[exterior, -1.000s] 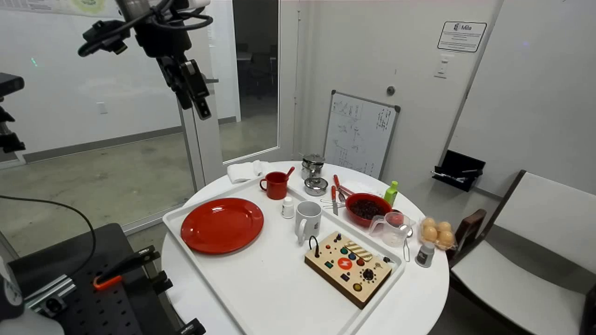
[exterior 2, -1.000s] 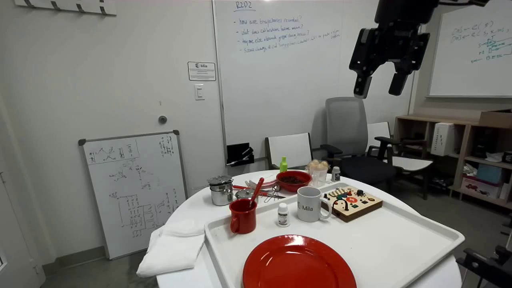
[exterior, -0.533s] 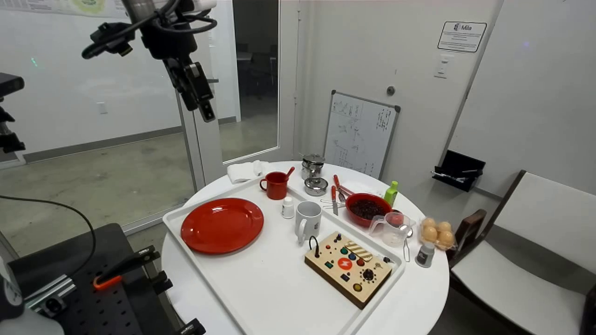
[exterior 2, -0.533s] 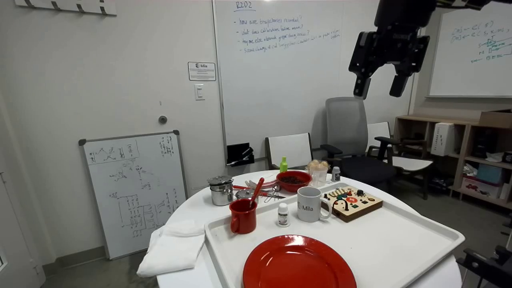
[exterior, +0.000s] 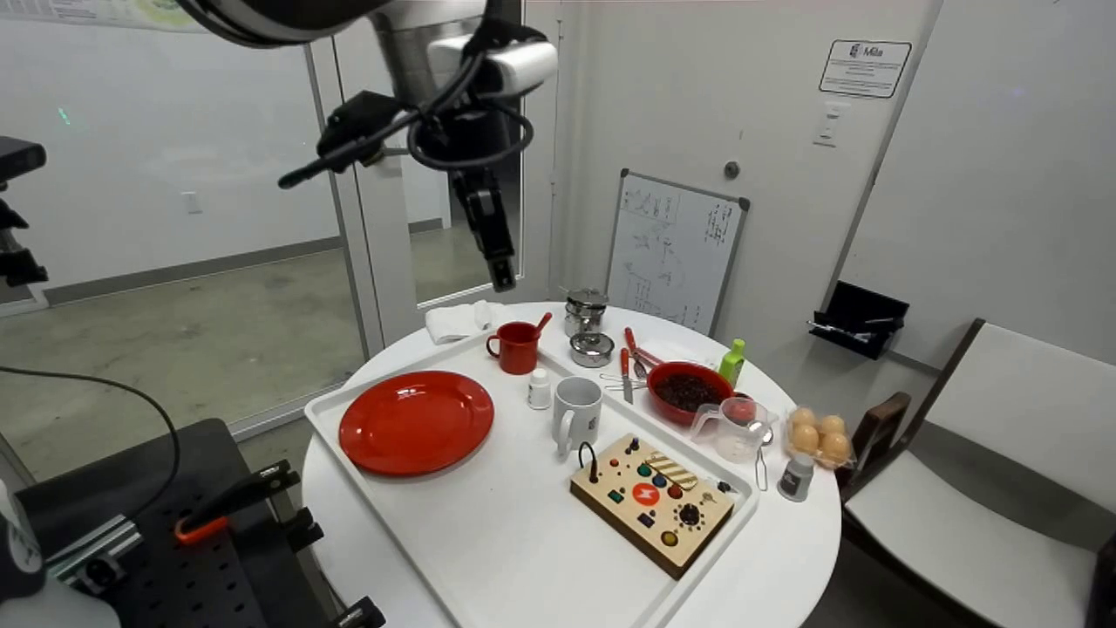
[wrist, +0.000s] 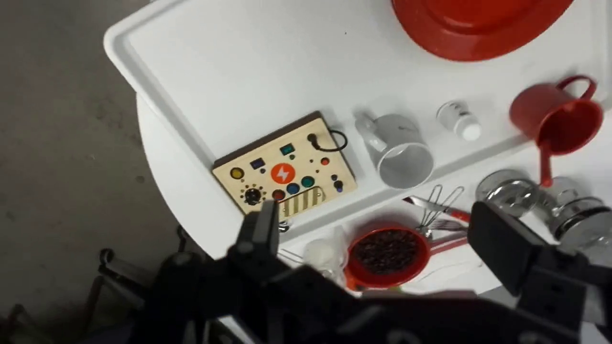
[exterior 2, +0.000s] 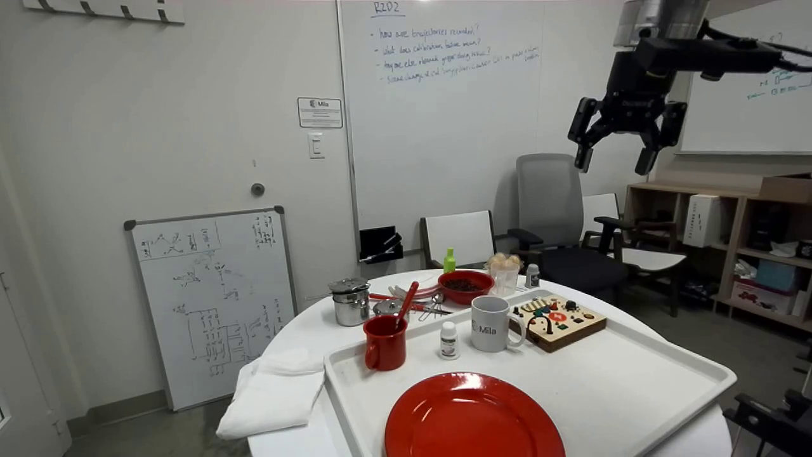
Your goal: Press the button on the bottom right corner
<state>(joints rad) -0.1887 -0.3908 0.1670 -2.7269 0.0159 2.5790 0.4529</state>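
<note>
A wooden button board (exterior: 646,494) lies on the white tray (exterior: 523,541). It also shows in an exterior view (exterior 2: 558,320) and in the wrist view (wrist: 282,173). A round yellow button (exterior: 670,538) sits near one corner, beside a black knob (exterior: 690,515); in the wrist view the yellow button (wrist: 237,173) is at the board's left end. Red, blue and green buttons line up farther along. My gripper (exterior 2: 613,167) is open and empty, high above the table and well apart from the board. In the wrist view one finger (wrist: 265,224) covers the board's lower edge.
A grey-white mug (exterior: 577,410) stands close beside the board. A red plate (exterior: 417,423), a red cup (exterior: 516,349) and a white bottle (exterior: 539,390) are on the tray. A red bowl (wrist: 385,253), a clear measuring cup (exterior: 737,436) and cutlery lie beyond the tray's edge.
My gripper has moved down and, in an exterior view, to the right, over the table's far side; more of the arm shows. It stays open. The board and other objects have not moved.
</note>
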